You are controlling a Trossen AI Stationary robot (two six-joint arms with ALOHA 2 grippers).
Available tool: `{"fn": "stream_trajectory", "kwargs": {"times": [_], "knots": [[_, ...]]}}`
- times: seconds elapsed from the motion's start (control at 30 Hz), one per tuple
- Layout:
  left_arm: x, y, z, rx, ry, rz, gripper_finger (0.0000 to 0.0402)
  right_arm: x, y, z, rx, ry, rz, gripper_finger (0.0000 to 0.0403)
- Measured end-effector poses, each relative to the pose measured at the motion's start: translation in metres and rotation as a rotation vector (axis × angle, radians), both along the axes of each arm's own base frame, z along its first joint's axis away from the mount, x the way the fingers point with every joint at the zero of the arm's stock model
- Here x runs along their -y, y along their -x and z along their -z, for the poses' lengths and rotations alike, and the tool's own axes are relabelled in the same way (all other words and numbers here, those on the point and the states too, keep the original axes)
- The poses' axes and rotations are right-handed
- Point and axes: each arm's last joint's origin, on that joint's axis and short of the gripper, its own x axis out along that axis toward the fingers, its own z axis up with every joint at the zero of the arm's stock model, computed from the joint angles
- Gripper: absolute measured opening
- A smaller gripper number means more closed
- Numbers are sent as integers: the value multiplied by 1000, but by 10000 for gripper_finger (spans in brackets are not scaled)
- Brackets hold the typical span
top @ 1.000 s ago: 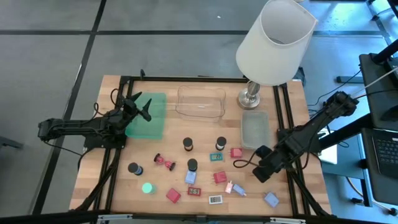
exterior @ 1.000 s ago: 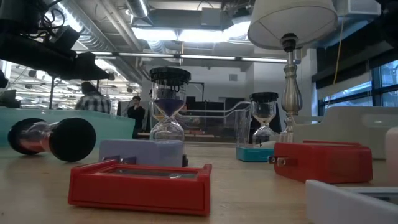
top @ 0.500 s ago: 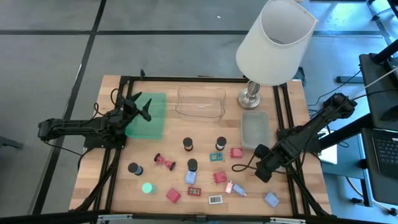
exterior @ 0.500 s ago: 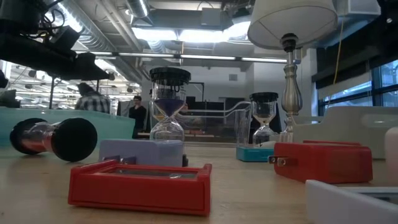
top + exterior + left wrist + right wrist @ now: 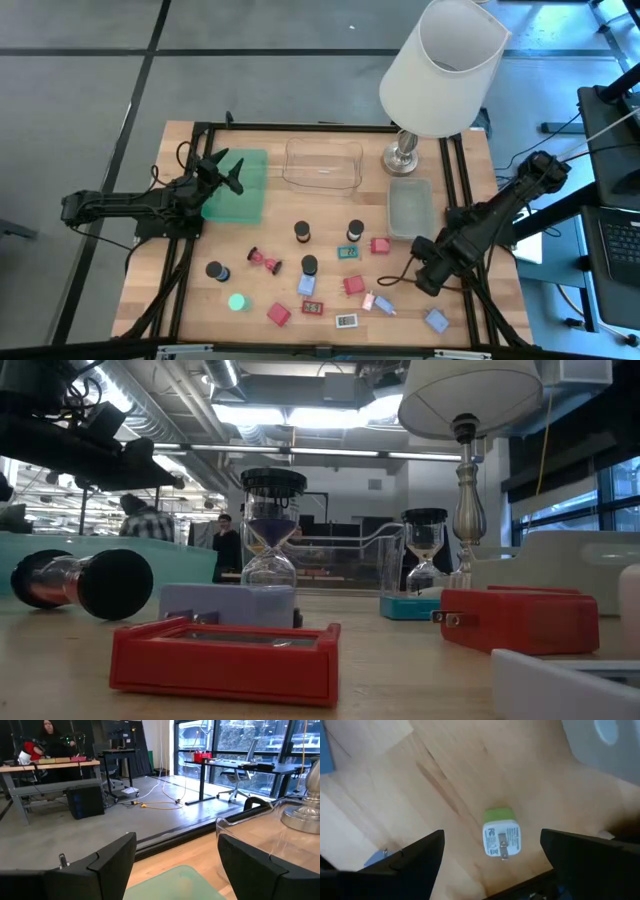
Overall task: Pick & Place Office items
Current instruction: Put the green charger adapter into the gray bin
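While every office item lies loose outside the trays, right gripper hangs wide-jawed, white plug between its fingers, ungripped; left gripper waits, jaws wide.

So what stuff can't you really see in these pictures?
- Print on the small flat labelled rectangles, high view: too small to read.
- Lamp's base, high view: partly covered by its own white shade.
- White block, low view: cut off by the picture's edge.
- Right gripper, low view: not in the picture.
- White charger plug, right wrist view: its markings are blurred.
- People in the room, low view: far off, small.
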Motion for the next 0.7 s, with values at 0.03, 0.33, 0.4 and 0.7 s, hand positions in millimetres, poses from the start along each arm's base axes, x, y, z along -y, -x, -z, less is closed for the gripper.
{"fn": "stream_trajectory", "kwargs": {"times": [0.03, 0.33, 0.4, 0.7], "knots": [[0, 0, 0, 0, 0, 0, 279, 0, 1, 1, 11, 14, 5, 334], [0, 0, 0, 0, 0, 0, 279, 2, 17, 20, -49, 52, 54, 334], [0, 0, 0, 0, 0, 0, 279, 2, 19, 24, -59, 41, 56, 334], [0, 0, 0, -1, 0, 0, 279, 3, 21, 42, -34, -9, 51, 334]]}}
